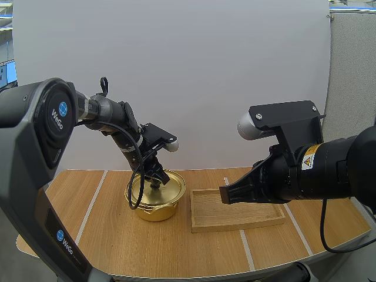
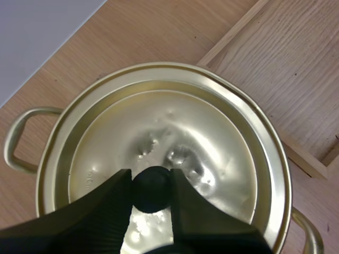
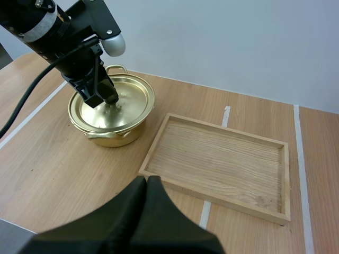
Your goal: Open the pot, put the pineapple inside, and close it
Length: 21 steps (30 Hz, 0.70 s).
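A gold pot [image 1: 156, 197] stands on the table left of the tray, and its gold lid [image 2: 169, 153] sits on it. My left gripper [image 1: 157, 179] is down over the lid, shut on the black lid knob [image 2: 151, 189], which is pinched between the two fingertips. The pot's side handles [image 2: 16, 140] stick out on both sides. In the right wrist view the left gripper [image 3: 103, 98] stands on the lid of the pot [image 3: 111, 111]. My right gripper [image 3: 147, 185] hovers above the table in front of the tray, its fingers lying together as one wedge with nothing in them.
A shallow wooden tray [image 1: 235, 210] lies to the right of the pot, with nothing in it [image 3: 220, 164]. White tape lines [image 1: 91, 205] run across the wooden tabletop.
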Tool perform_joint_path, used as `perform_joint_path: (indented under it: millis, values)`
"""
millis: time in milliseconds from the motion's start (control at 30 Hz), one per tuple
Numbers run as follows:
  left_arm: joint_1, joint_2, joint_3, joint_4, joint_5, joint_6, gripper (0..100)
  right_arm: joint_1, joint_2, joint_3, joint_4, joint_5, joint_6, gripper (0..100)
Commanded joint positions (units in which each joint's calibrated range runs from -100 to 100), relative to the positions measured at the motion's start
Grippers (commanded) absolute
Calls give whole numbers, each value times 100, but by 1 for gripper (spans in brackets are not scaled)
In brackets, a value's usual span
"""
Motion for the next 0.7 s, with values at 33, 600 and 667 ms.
perform_joint_path:
  millis: [33,600,667]
  values:
    - [-13,-4,16,120,-238,-54,0,-20,-55,-1,-45,-9,-52,0]
    - [-13,200,16,51,-41,-83,0,-29,-55,-1,-44,-9,-52,0]
    - [-13,200,16,39,16,-83,0,-29,-55,-1,-44,-9,-52,0]
